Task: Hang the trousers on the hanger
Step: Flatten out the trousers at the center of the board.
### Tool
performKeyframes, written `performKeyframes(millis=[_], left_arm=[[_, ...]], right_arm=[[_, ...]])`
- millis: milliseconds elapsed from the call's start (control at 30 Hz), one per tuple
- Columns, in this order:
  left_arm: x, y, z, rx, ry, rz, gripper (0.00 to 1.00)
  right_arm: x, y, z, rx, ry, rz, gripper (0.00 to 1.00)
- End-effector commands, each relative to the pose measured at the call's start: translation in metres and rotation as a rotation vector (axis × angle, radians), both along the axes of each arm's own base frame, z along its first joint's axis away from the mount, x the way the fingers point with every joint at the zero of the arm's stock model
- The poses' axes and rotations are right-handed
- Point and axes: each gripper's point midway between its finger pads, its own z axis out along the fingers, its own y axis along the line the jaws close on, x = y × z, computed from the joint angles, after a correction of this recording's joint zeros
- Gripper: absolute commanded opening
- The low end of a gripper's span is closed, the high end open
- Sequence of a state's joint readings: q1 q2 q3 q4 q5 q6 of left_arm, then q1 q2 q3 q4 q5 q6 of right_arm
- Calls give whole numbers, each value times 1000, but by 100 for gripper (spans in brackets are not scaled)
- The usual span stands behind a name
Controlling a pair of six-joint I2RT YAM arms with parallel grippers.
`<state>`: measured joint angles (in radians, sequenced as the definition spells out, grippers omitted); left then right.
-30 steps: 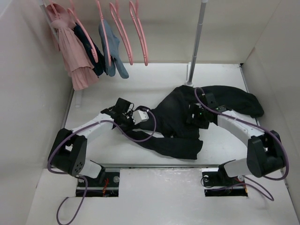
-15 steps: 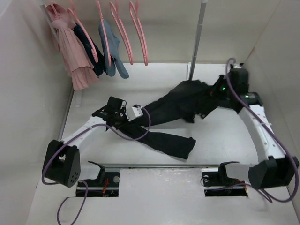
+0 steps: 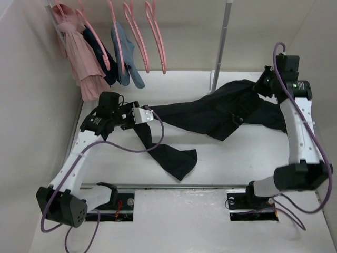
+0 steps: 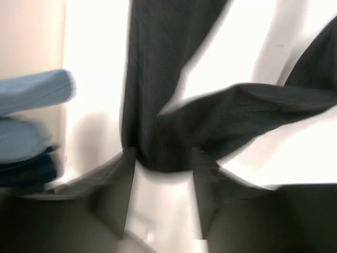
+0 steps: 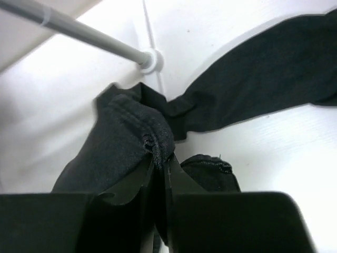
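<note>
Both arms have swung apart since a second ago, so the trousers (image 3: 210, 113) now lie stretched across the tabletop (image 3: 237, 158) instead of bunched. Left pincer (image 3: 143, 116) grips one leg, and right pincer (image 3: 261, 84) is clamped on the far bunched end. Behind them, a pink hanger (image 3: 159, 47) hangs empty.

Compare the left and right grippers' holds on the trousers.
The right gripper is pinched nearly flat on a bunched seamed edge of the trousers; the left gripper closes wider around a thicker fold of leg. The right sits at the far right by the wall, the left at the left near the hung clothes. Both hold the same garment, stretched between them.
</note>
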<state>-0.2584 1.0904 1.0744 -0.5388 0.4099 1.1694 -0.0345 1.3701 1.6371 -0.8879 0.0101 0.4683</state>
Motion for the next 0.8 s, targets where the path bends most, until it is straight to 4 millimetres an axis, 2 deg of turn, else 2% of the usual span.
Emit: performKeyframes(millis=[0,33,67,100,133,167,200,233,267,300,333,367,400,433,467,500,533,567,600,633,700,767], left_arm=[[-13,-13,-37,-17,196,-71,47],[-1,-13,-50,-37,245,4,56],[9,-10,-58,-35,248,50,62],[24,-3,-59,-13,218,106,63],[28,-1,-60,-3,217,117,63],[28,-8,-56,3,202,89,63],[26,-12,-54,5,205,78,63],[21,-15,-45,-4,209,76,64],[13,-22,-44,-3,223,69,64],[7,-25,-44,-20,258,100,66],[-8,-24,-58,-2,326,113,66],[-18,-25,-70,11,372,123,66],[-31,-29,-83,33,414,113,66],[-41,-27,-97,49,459,147,68],[-54,-24,-122,71,508,162,68],[-60,-27,-129,64,521,166,68],[-67,-34,-135,69,529,157,68],[-69,-40,-140,42,539,175,68],[-68,-46,-138,30,527,177,68],[-72,-56,-146,36,544,158,69],[-65,-67,-149,30,517,168,69],[-66,-73,-161,52,537,165,69]], right_arm=[[39,-17,16,-33,-41,18,14],[60,-26,-13,-37,31,12,32],[71,-28,-25,-54,60,28,57],[82,-37,-38,-65,90,17,74],[94,-42,-36,-78,91,0,99],[96,-45,-73,-84,220,5,100],[95,-45,-78,-81,249,7,100],[89,-45,-95,-76,294,9,100],[83,-43,-86,-60,254,-12,100],[75,-37,-90,-47,249,-16,100],[65,-37,-96,-36,251,-45,100],[42,-37,-128,-22,328,-76,100],[29,-36,-115,6,275,-127,100],[17,-34,-121,25,276,-145,100],[-6,-27,-151,58,341,-148,100],[-12,-17,-142,86,281,-133,100],[-19,-8,-150,137,286,-153,100],[-27,9,-158,164,300,-135,100],[-43,19,-182,184,352,-140,100],[-42,30,-186,225,335,-157,100],[-54,52,-207,238,378,-153,100],[-50,65,-222,283,393,-181,100]])
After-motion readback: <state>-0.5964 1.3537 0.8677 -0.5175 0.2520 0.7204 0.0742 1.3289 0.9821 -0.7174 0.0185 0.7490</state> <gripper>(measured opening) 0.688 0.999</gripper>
